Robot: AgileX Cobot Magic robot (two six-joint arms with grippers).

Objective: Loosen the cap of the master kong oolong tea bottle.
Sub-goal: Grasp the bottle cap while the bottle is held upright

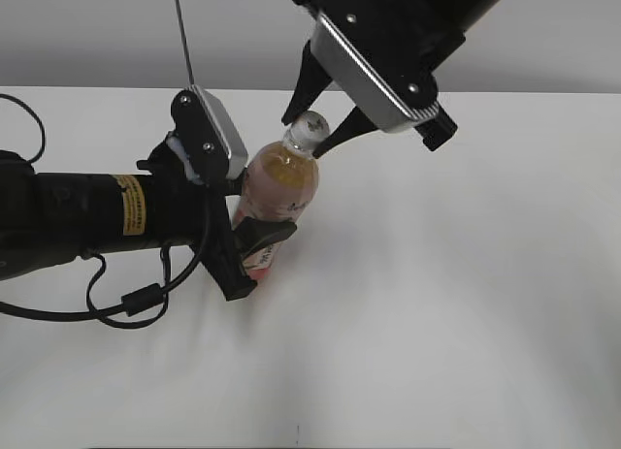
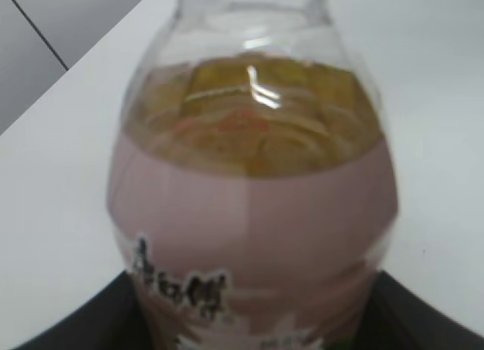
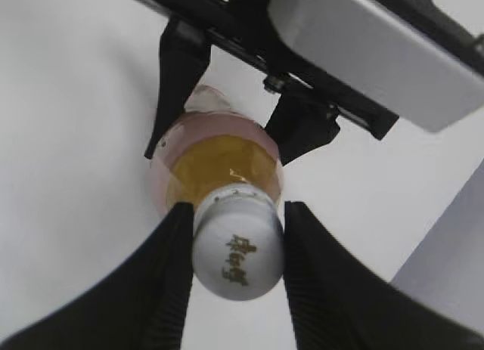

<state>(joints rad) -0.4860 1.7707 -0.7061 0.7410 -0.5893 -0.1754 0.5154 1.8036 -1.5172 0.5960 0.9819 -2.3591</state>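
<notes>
The master kong oolong tea bottle [image 1: 281,182], clear with amber tea and a pink label, is held tilted above the white table. My left gripper [image 1: 254,211] is shut on its labelled body; the left wrist view shows the bottle [image 2: 253,206] filling the frame, with my left gripper's dark fingers [image 2: 253,323] on either side of it. The white cap [image 1: 311,127] sits between the fingers of my right gripper [image 1: 316,119], which comes down from above. In the right wrist view both black fingers of my right gripper [image 3: 238,240] press the sides of the cap [image 3: 238,252], with the bottle [image 3: 219,165] and my left gripper [image 3: 234,134] below.
The white table [image 1: 466,304] stretches to the right and front of the bottle. A black cable [image 1: 126,304] loops under the left arm on the table. A grey wall [image 1: 97,32] runs behind the table.
</notes>
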